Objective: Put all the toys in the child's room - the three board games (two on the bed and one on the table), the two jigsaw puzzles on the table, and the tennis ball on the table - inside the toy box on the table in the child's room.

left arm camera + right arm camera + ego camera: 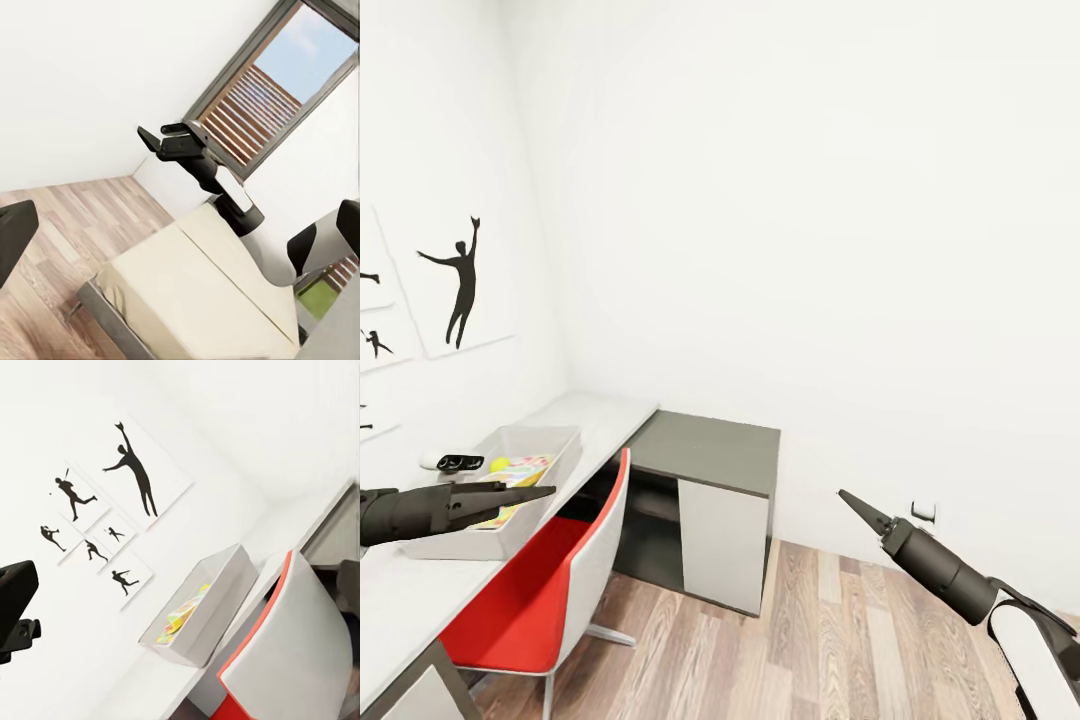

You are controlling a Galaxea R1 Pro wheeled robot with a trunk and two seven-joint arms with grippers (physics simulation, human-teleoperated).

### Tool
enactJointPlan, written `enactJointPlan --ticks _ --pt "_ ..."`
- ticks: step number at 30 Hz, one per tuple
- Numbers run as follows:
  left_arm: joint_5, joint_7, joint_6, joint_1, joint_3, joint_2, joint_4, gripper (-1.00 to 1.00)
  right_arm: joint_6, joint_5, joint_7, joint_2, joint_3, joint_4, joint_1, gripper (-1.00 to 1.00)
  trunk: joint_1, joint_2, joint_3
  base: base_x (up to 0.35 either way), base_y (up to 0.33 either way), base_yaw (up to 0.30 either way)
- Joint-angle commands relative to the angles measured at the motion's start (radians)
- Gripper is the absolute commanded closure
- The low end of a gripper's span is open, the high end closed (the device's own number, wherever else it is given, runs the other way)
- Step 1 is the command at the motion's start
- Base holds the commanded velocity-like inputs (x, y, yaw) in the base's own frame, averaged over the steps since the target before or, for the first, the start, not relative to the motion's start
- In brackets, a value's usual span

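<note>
The light grey toy box (472, 541) stands on the pale table (410, 600) at the left, against the wall. Inside it lie colourful flat toys (525, 471) and the small yellow-green tennis ball (499, 464). In the right wrist view the toy box (214, 600) shows the same colourful toys (180, 619). My left gripper (550, 490) hangs just above the box's right rim, open and holding nothing. My right gripper (842, 494) is out over the floor at the right, open and holding nothing; the left wrist view shows this gripper (159, 135) with its fingers apart. The bed (187, 292) shows a bare beige mattress.
A red and white chair (540, 590) is tucked under the table beside the box. A dark grey cabinet (710, 450) with a white front joins the table's far end. The small black object (460, 462) at the box's left is the camera on my left gripper. Wood floor (840, 640) spreads to the right.
</note>
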Motion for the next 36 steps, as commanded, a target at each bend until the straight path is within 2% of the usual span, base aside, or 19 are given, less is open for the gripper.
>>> enactJointPlan --ticks 1,22,30,34,36 --pt "0.000 -0.003 0.011 0.000 0.000 0.001 0.000 -1.00 0.007 -0.005 0.000 -0.001 -0.001 0.000 -0.001 -1.00 0.000 -0.001 0.000 0.000 0.000 -0.258" --pt "0.000 -0.003 0.011 0.000 -0.001 0.000 0.000 -1.00 0.005 0.001 -0.009 0.002 0.002 0.006 -0.001 -1.00 0.000 -0.001 0.016 -0.026 0.013 -0.257" --pt "-0.005 -0.003 0.010 0.000 -0.007 -0.011 0.002 -1.00 0.003 0.007 -0.024 0.003 0.006 0.014 -0.001 -1.00 0.000 -0.001 0.018 -0.001 0.001 -0.080" --pt "-0.040 0.015 0.011 0.000 -0.013 -0.023 0.025 -1.00 0.005 0.009 -0.065 0.003 0.011 0.038 -0.002 -1.00 0.000 -0.001 0.018 0.000 0.000 -0.007" --pt "-0.080 0.076 0.011 -0.003 -0.018 -0.062 0.046 -1.00 0.012 0.008 -0.121 0.000 0.012 0.054 -0.002 -1.00 0.000 -0.001 0.018 0.000 0.000 -0.002"
